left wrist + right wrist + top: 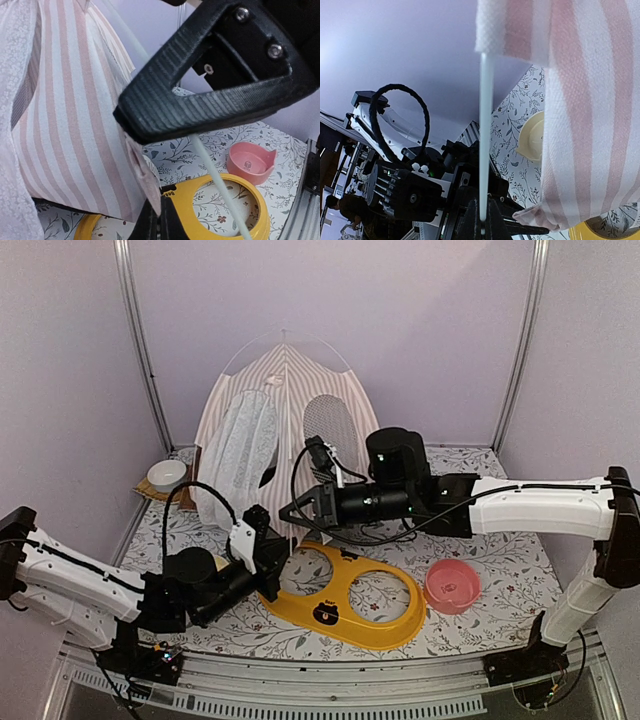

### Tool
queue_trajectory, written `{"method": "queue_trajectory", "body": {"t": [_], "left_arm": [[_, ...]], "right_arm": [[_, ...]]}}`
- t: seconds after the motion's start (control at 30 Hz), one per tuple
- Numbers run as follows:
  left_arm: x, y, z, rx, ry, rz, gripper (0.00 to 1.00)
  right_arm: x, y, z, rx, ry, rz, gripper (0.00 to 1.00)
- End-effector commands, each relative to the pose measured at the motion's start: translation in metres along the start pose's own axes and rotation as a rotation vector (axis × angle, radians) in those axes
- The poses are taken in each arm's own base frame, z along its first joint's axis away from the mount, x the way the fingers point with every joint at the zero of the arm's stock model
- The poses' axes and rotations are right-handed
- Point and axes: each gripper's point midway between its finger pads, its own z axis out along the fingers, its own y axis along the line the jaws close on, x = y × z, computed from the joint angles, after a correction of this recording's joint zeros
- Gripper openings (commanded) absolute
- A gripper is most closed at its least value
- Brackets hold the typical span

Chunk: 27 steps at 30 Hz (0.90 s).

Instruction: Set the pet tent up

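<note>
Toward twelve o'clock on the counter, the pet tent stands by the back wall with its lace curtain hanging on the left. The left hand is pinched tight on the tent's lower hem. The right hand is clamped on a white pole. A yellow feeder tray lies at six o'clock and a pink bowl at four.

A robot test cell in a lab: plain lilac panels on metal posts wall off the space beyond the left gripper and right gripper and to their outer sides, a floral cloth covers the bench below them, and a slotted metal rail runs behind them
</note>
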Motion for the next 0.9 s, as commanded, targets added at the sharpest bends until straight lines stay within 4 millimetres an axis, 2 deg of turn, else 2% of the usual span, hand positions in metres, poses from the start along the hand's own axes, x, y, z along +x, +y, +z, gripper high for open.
{"method": "queue_trajectory", "body": {"t": [0.0, 0.53, 0.87], "left_arm": [[0.068, -0.022, -0.018, 0.085, 0.2, 0.131, 0.0], [0.085, -0.034, -0.033, 0.085, 0.24, 0.172, 0.0], [0.094, -0.042, -0.039, 0.08, 0.263, 0.204, 0.0]], "right_arm": [[-0.108, 0.03, -0.029, -0.032, -0.354, -0.09, 0.0], [-0.144, 0.016, -0.036, 0.024, -0.454, -0.071, 0.0], [-0.16, 0.009, -0.038, 0.058, -0.513, -0.055, 0.0]]}}
